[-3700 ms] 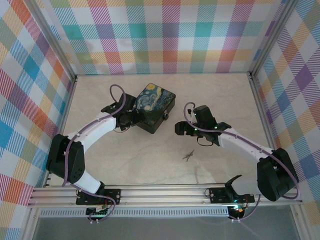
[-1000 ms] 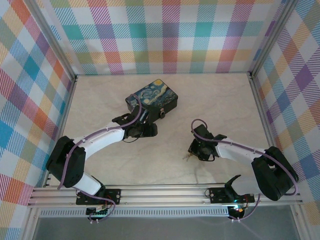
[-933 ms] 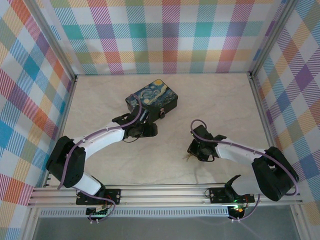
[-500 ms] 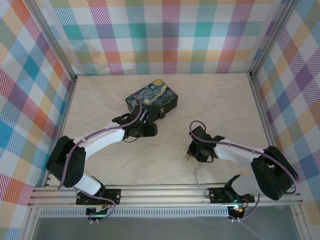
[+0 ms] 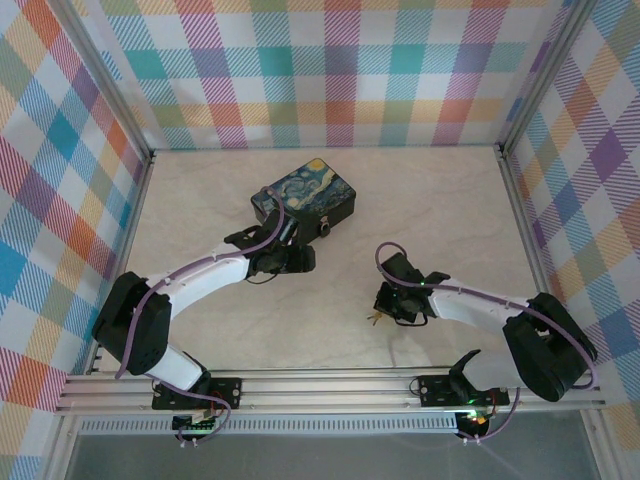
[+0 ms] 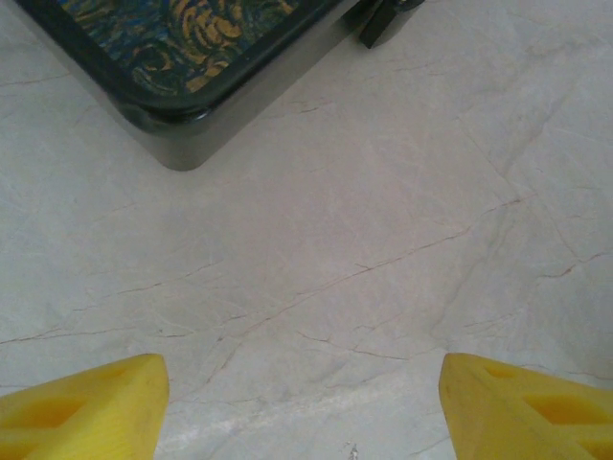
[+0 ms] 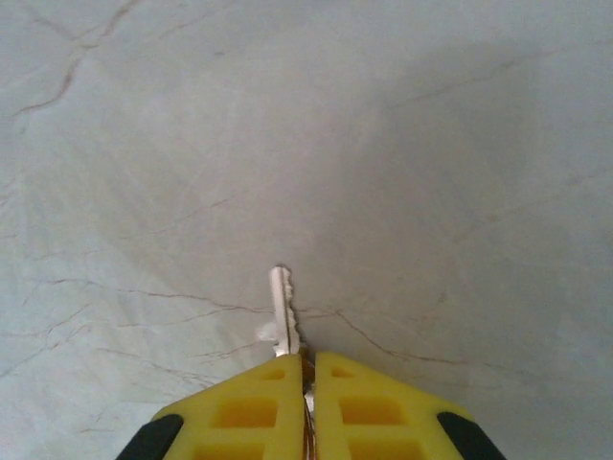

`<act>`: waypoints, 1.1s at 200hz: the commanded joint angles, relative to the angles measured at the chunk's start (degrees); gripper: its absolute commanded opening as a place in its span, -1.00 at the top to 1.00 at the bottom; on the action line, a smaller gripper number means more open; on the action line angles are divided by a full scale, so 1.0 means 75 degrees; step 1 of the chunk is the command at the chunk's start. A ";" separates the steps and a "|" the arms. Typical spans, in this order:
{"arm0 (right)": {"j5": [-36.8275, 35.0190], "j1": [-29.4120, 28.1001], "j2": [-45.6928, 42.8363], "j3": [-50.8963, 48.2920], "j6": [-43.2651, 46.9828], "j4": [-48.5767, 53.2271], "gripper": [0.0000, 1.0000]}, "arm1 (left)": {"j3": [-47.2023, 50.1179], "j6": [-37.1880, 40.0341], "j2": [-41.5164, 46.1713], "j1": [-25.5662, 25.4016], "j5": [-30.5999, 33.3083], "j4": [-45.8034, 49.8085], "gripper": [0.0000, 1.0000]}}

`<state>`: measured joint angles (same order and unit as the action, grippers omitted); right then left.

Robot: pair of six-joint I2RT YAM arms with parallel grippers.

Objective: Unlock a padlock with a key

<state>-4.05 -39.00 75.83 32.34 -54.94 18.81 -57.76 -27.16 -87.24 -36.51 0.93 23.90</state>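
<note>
- Thin silvery metal key (image 7: 282, 309): head swallowed between the right gripper's (image 7: 308, 362) yellow fingertips (image 7: 249, 402), just the blade poking out.
- Black box with the blue-and-yellow painted lid (image 6: 172, 48): chopped by the top edge in the left wrist view.
- Small blackish padlock (image 6: 388, 19) beside it: barely a corner in frame, shackle out of sight.

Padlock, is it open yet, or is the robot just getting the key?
Not yet. Done: the right arm's jaws are shut on the thin silvery metal key. In hand: tightening the grip on it down at the marble table. Left: carrying it to the tiny dark block padlock by the black painted box and turning it.
</note>
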 commanded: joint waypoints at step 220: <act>0.0974 0.0414 -0.1073 -0.0344 0.3409 -0.1517 0.96 | -0.0953 -0.1289 -0.0319 0.0171 -0.2264 0.0011 -0.51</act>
<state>4.36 -36.82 64.40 28.69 -29.28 6.02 -62.59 -37.93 -93.12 -36.18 -21.02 18.92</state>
